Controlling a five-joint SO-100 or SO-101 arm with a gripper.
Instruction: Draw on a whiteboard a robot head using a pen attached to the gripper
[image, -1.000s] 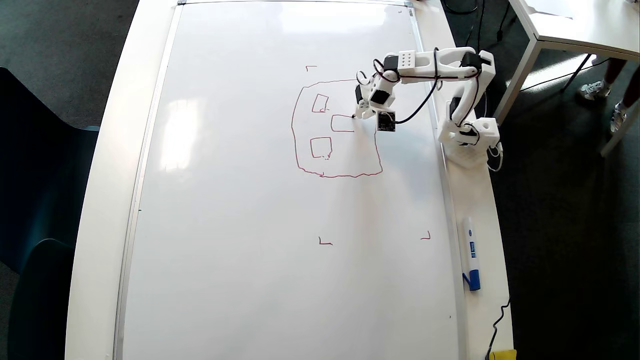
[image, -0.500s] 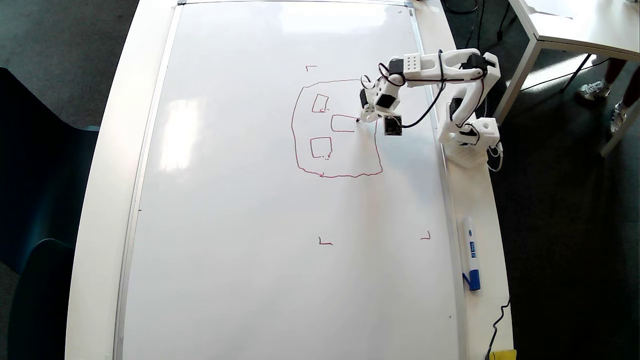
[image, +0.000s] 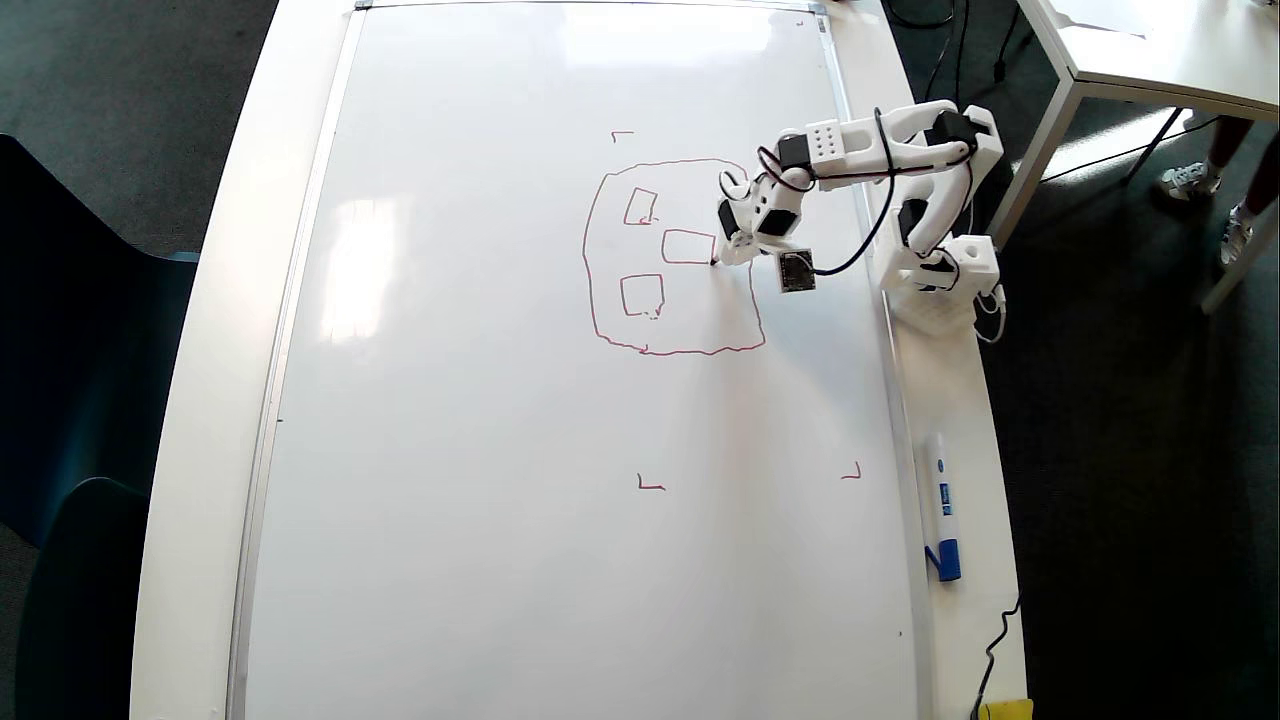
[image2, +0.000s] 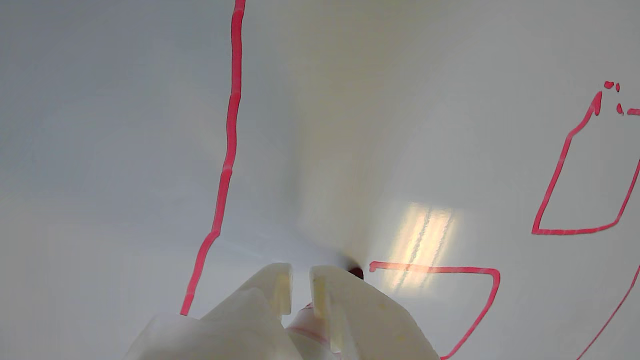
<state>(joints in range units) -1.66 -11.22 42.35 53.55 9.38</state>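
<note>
In the overhead view the gripper (image: 728, 252) is seen over the whiteboard (image: 480, 420), inside the robot head (image: 668, 256) near its three o'clock side. The pen (image2: 356, 273) is pinched between the nearly closed jaws, its red tip on the board at the open corner of the middle rectangle. A blue-capped marker (image: 941, 506) lies at five o'clock, well apart, off the board. Nothing blocks the tip.

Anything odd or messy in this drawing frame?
Mostly tidy. The lower small rectangle in the robot head has stray red squiggles at its bottom right corner, and the head's outline is wobbly. The pen sits at the middle rectangle.
</note>
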